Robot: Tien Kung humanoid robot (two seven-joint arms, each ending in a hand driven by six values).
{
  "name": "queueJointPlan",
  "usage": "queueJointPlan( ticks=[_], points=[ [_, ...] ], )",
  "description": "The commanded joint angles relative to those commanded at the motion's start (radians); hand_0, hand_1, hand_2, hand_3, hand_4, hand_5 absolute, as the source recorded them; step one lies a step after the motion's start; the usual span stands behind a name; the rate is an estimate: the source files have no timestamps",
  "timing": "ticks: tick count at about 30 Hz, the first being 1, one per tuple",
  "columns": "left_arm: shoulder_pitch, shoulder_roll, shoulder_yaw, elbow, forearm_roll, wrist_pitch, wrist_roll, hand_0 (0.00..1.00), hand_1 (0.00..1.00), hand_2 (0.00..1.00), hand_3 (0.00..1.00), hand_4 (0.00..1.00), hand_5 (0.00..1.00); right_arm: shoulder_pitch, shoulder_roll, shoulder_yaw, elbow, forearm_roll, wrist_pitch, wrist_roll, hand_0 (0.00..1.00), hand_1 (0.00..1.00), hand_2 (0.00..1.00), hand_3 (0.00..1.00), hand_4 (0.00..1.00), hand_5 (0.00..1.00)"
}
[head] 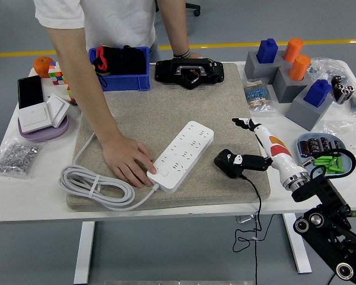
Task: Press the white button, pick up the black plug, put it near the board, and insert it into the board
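right hand (262, 148) at 4 o'clock, fingers spread, thumb touching the black plug (228, 163) lying on the mat (166, 107). a person's hand (128, 161) presses the white board (181, 155) end, 9 o'clock of the plug.

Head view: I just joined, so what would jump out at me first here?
A person's hand presses down on the near end of the white power strip in the middle of the beige mat. Right of the strip, the robot's right hand touches the black plug lying on the mat, its cord trailing off the table's near edge.
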Motion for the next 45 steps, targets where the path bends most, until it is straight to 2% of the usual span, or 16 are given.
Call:
queueJointPlan(
  ticks=[3,4,5,13,21,22,33,34,39,40,45],
  points=[
    [0.001,-0.002,0.002,0.0,-0.005,0.001,0.0,0.688,0.635,0.612,0.632,0.561,0.168,-0.02,0.005,0.002,-0.016,-0.019,-0.035,-0.006,0.848,0.81,0.795,0.838,0.998,0.459],
    [0.001,-0.003,0.002,0.0,-0.005,0.001,0.0,0.687,0.635,0.613,0.632,0.561,0.169,-0.024,0.006,0.001,-0.02,-0.024,-0.042,-0.006,0.832,0.78,0.739,0.799,0.998,0.461],
    [0.001,-0.003,0.0,0.0,-0.004,0.001,0.0,0.687,0.635,0.613,0.632,0.561,0.169,-0.029,0.009,0.001,-0.03,-0.031,-0.05,-0.008,0.832,0.78,0.739,0.799,0.998,0.461],
    [0.001,-0.004,-0.005,0.0,0.0,0.002,0.0,0.688,0.635,0.613,0.632,0.56,0.168,-0.056,0.03,0.008,-0.089,-0.036,-0.076,0.011,0.811,0.761,0.718,0.781,0.998,0.436],
    [-0.003,-0.005,0.001,0.0,-0.005,0.001,-0.001,0.688,0.635,0.613,0.632,0.561,0.169,-0.036,0.036,-0.025,-0.141,-0.009,-0.106,0.034,0.794,0.736,0.693,0.763,0.998,0.441],
    [-0.004,-0.005,0.0,0.0,-0.004,0.001,-0.001,0.688,0.635,0.613,0.632,0.56,0.167,-0.033,0.036,-0.03,-0.147,-0.006,-0.108,0.035,0.77,0.69,0.649,0.74,0.998,0.429],
    [-0.002,-0.005,-0.008,0.0,0.001,0.001,0.001,0.688,0.635,0.613,0.632,0.56,0.167,-0.004,0.046,-0.083,-0.192,0.021,-0.128,0.047,0.757,0.678,0.634,0.715,0.998,0.413],
    [-0.002,-0.005,-0.007,0.0,0.0,0.001,0.001,0.688,0.635,0.613,0.632,0.56,0.167,-0.001,0.047,-0.086,-0.198,0.025,-0.131,0.048,0.727,0.648,0.6,0.68,0.998,0.353],
    [-0.005,-0.007,0.0,0.0,-0.008,0.001,0.0,0.688,0.635,0.613,0.632,0.56,0.167,0.016,0.051,-0.101,-0.219,0.03,-0.146,0.058,0.727,0.648,0.6,0.68,0.998,0.353],
    [-0.005,-0.006,0.002,0.0,-0.01,0.001,0.0,0.688,0.635,0.612,0.632,0.56,0.166,0.019,0.052,-0.103,-0.223,0.031,-0.146,0.059,0.708,0.633,0.586,0.66,0.998,0.299],
    [-0.006,-0.006,-0.001,0.0,-0.006,0.001,0.0,0.688,0.635,0.612,0.632,0.56,0.166,0.027,0.058,-0.109,-0.24,0.038,-0.152,0.066,0.708,0.633,0.586,0.66,0.998,0.299]
  ],
)
